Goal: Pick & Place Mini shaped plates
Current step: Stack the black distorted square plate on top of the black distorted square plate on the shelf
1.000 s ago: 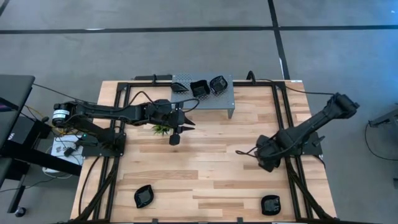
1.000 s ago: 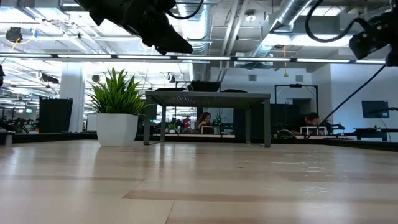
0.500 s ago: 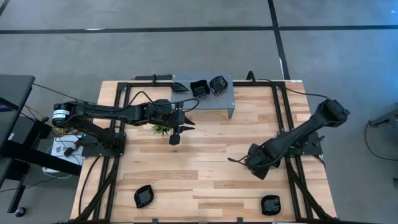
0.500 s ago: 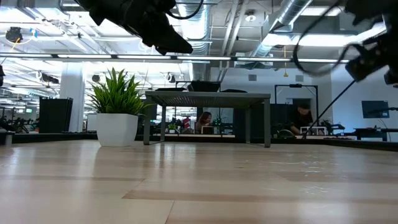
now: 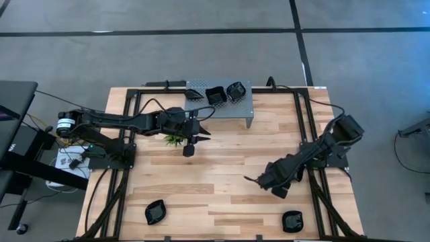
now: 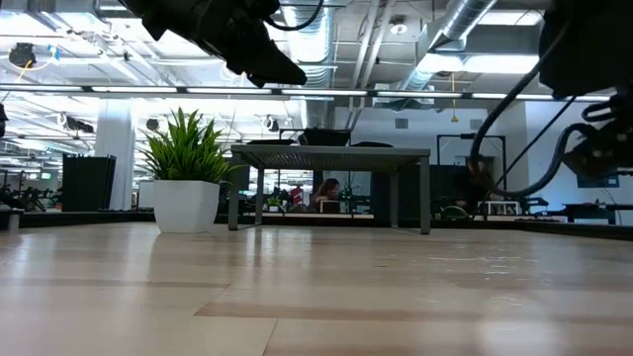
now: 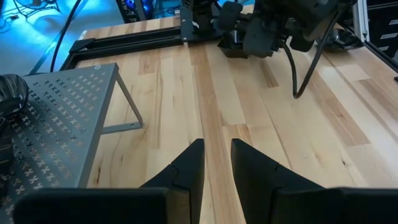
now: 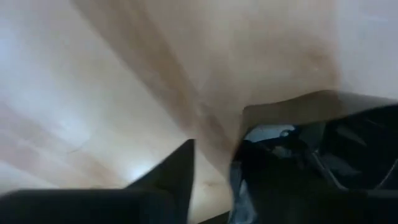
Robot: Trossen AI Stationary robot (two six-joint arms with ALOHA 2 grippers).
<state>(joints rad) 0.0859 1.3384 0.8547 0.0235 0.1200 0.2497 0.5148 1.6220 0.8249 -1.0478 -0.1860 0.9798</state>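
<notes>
Three glossy black mini plates sit on the grey perforated stand at the far edge. Two more lie flat on the wood near the near edge: a leaf-shaped one on the left and a squarish one on the right. My left gripper hovers high in front of the stand, pointing toward the table's right. It is shut but for a narrow slit and holds nothing. My right gripper hangs over the wood right of centre, partly open and empty, up and left of the squarish plate.
A small green plant in a white pot stands just under the left arm, beside the stand's left leg. Black frame rails run along the table's sides. Bare wood lies between the grippers. People sit in the room behind.
My right arm has folded down and swung toward the table's near edge and its left. Its gripper has slid from right of centre toward the near middle and dropped lower.
</notes>
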